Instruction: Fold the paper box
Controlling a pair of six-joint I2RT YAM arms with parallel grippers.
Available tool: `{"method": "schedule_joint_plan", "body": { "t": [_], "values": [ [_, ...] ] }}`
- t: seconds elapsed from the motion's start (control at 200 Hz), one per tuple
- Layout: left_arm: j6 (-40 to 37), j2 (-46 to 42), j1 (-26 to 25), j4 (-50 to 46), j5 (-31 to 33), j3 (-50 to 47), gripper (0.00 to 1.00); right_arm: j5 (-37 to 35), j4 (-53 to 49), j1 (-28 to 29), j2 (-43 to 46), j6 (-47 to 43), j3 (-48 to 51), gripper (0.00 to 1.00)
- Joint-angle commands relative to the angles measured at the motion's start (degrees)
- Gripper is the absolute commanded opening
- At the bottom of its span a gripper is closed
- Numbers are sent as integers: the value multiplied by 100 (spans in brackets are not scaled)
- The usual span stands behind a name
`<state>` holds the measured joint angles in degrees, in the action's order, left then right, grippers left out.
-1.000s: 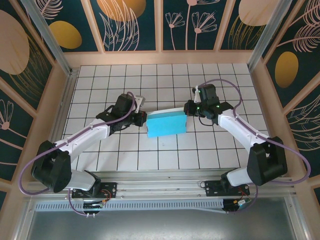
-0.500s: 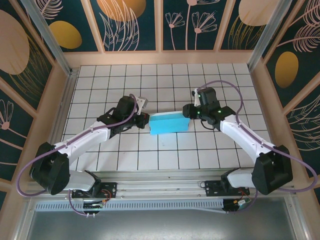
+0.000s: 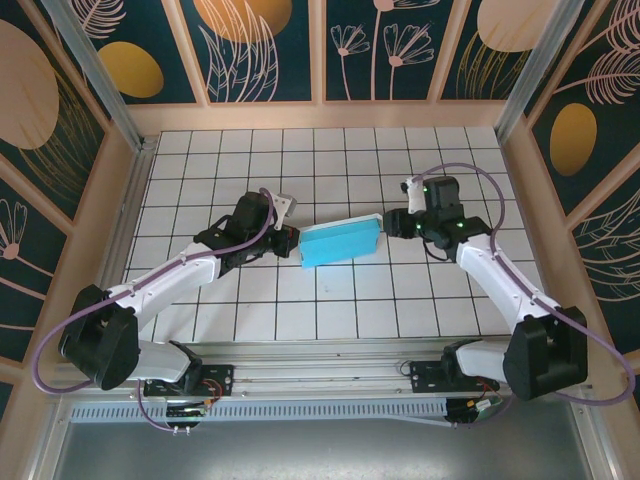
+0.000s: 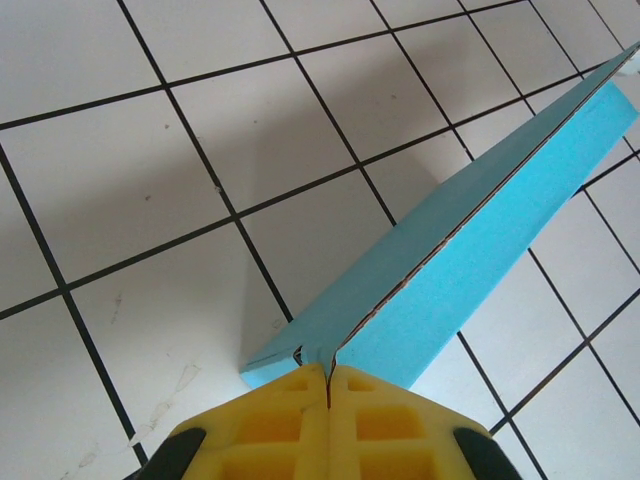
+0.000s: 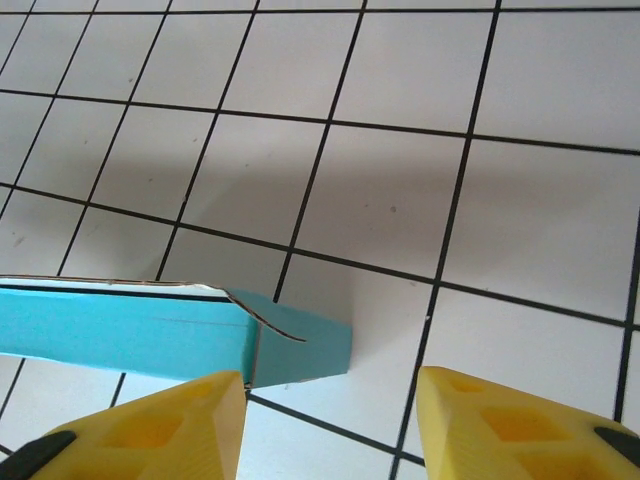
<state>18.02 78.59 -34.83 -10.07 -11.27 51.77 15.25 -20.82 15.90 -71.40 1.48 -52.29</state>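
The paper box (image 3: pixel 340 242) is a flat turquoise rectangle, folded up, held above the tiled floor between the two arms. My left gripper (image 3: pixel 291 240) is shut on the box's left end; in the left wrist view its yellow fingertips (image 4: pixel 300 400) pinch a thin edge of the paper box (image 4: pixel 470 240), which runs away to the upper right. My right gripper (image 3: pixel 388 225) stands open just off the box's right end. In the right wrist view the box's end flap (image 5: pixel 295 345) lies in front of the left finger (image 5: pixel 170 425), with nothing between the jaws (image 5: pixel 330 425).
The white tiled floor (image 3: pixel 330 160) with black grid lines stretches all round the box. Wooden walls with dark patterned panels (image 3: pixel 270 50) fence the floor. An aluminium rail (image 3: pixel 330 378) runs along the near edge by the arm bases.
My right gripper has opened, let go of the box's right end and drawn back to the right. The box's right end has swung slightly toward the back, the box still held at its left end.
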Motion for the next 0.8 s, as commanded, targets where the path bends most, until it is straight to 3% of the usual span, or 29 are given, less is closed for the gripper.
{"method": "schedule_joint_plan", "body": {
  "t": [0.0,0.265,0.581,0.796],
  "values": [
    [-114,-36,-15,93,-135,184,0,873,117,-211,20,-628,44,48],
    [-106,4,-13,57,-183,226,0,1786,354,-497,-502,-1425,-144,44],
    [-159,21,-10,0,-187,293,0,1966,1051,-663,-763,-1674,-64,44],
    [-155,172,-7,-63,-209,360,0,2644,1117,-886,-1021,-2040,-258,43]
  ]
}}
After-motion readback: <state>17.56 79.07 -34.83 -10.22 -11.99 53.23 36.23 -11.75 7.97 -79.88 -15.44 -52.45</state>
